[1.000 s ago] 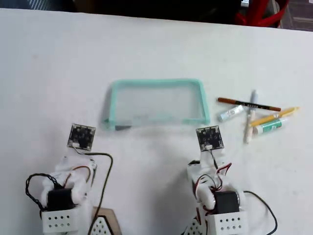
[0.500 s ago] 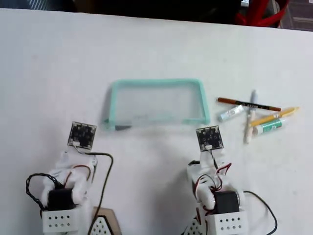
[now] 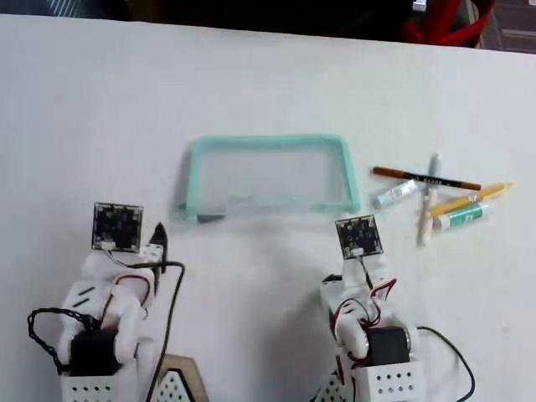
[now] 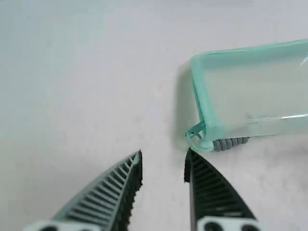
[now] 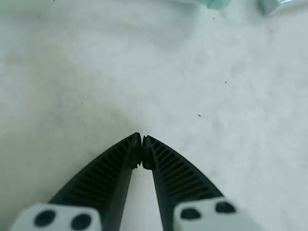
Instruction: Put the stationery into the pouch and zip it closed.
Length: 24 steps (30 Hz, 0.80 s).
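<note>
The clear pouch (image 3: pixel 266 176) with mint-green edging lies flat at the table's middle. In the left wrist view its corner (image 4: pixel 207 130) and grey zipper end (image 4: pixel 231 143) sit just beyond my left gripper (image 4: pixel 163 156), which is open with nothing between its jaws. A dark fingertip (image 3: pixel 159 234) of that gripper points at the pouch's near left corner. The stationery lies right of the pouch: a brown pen (image 3: pixel 425 177), a white pen (image 3: pixel 430 201), a yellow pen (image 3: pixel 469 199), a green-capped tube (image 3: pixel 459 217) and a small clear tube (image 3: pixel 395 193). My right gripper (image 5: pixel 142 138) is shut and empty above bare table.
Both arm bases (image 3: pixel 100 368) (image 3: pixel 377 368) stand at the near table edge, with cables looping beside them. A red object (image 3: pixel 440 21) sits past the far right edge. The table surface (image 3: pixel 126 100) is white.
The left arm has shifted left and lifted, and its gripper has opened, so one dark fingertip now shows beside its camera board. The right arm and the objects have not moved.
</note>
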Each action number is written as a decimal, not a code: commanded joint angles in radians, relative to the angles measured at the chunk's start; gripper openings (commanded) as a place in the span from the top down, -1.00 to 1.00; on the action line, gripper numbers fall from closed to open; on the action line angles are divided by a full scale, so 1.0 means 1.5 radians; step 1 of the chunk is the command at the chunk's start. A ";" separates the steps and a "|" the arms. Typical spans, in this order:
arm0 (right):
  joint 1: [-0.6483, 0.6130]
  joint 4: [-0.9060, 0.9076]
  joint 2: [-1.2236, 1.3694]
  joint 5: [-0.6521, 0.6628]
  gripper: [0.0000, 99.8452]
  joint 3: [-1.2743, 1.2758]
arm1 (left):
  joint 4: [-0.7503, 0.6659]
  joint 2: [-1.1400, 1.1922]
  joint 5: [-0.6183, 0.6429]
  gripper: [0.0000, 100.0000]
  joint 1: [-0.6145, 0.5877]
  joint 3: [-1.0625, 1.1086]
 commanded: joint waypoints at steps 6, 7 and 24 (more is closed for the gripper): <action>0.002 0.007 -0.003 -0.001 0.96 0.005 | -0.033 0.001 -0.005 0.68 0.009 0.040; 0.002 0.007 -0.003 -0.001 0.96 0.005 | -0.033 0.001 -0.005 0.68 0.009 0.041; 0.002 0.007 -0.003 -0.001 0.96 0.005 | -0.027 0.001 0.065 0.64 0.009 0.020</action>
